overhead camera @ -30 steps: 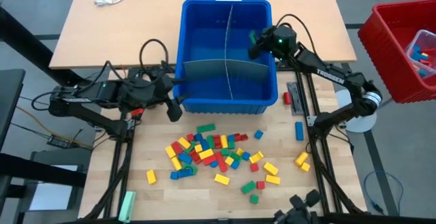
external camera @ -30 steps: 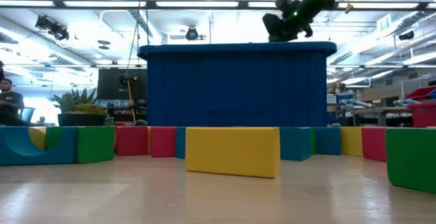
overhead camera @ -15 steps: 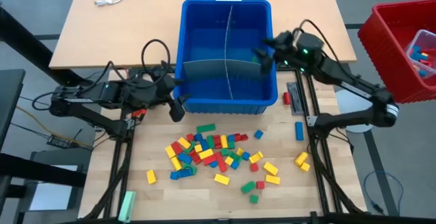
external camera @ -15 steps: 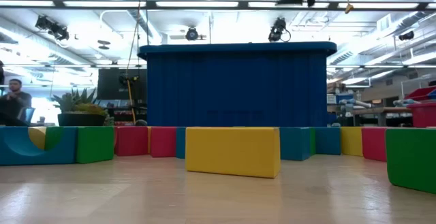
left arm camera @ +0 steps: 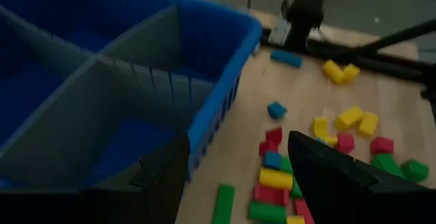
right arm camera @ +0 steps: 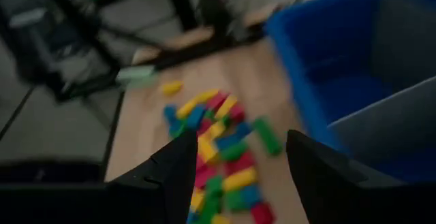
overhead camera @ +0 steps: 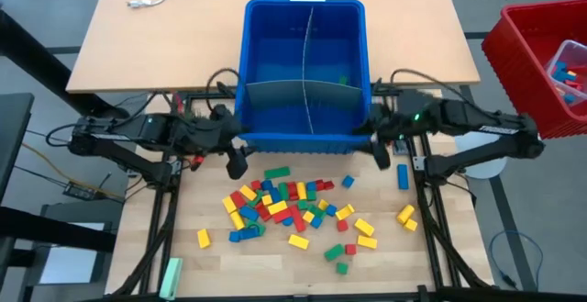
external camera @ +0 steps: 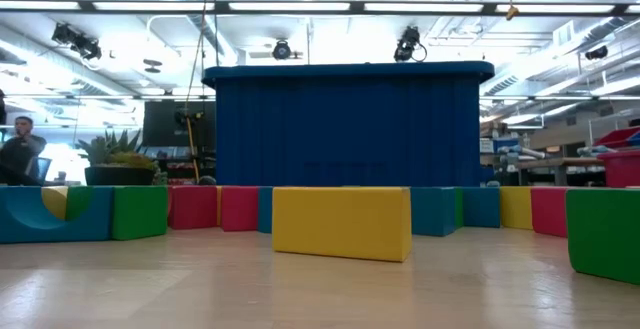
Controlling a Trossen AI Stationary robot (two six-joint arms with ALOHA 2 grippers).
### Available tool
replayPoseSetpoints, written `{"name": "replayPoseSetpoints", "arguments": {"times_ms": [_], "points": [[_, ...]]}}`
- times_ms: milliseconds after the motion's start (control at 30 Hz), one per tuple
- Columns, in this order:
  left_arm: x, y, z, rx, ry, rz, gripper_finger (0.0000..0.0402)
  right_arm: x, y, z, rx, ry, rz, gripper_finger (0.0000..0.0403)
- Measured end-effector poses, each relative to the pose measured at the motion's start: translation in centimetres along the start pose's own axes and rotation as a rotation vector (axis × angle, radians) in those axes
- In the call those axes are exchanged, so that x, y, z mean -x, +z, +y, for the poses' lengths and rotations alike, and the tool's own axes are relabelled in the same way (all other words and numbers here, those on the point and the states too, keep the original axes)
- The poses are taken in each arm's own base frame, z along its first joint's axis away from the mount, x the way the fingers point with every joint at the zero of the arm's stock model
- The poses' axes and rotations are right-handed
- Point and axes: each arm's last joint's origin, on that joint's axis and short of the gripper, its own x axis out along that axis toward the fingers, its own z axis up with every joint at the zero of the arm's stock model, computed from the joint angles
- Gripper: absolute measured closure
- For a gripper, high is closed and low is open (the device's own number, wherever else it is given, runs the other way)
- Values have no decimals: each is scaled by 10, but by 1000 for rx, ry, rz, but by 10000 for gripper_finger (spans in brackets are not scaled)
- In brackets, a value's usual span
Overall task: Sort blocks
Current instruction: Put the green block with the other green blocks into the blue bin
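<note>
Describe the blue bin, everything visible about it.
The blue bin is a deep rectangular tub of what looks like moulded plastic, with ribbed outer walls and a rolled rim. It stands upright at the middle of the table, behind the pile of loose blocks. Thin grey divider panels cross inside it, making four compartments. One green block lies in the far right compartment, close to the cross divider; the others look empty. The left gripper and right gripper flank its front corners without visibly touching it.

Low view: blue bin (external camera: 348, 124) hides its contents; edge blocks (external camera: 604, 232) cut off.
</note>
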Motion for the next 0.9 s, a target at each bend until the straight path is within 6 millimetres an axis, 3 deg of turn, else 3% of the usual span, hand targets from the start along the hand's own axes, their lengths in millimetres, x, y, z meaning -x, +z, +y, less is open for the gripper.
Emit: {"name": "replayPoseSetpoints", "arguments": {"times_ms": [333,633,900], "points": [[-22,-41,-11,-14,-24,156,145,-48,-26,33,81,38,225,212],[-48,-90,-12,103,-47,342,145,-80,-47,34,129,-121,384,223],[-87,-132,-23,125,-121,453,145,-93,-52,33,171,-192,400,229]]}}
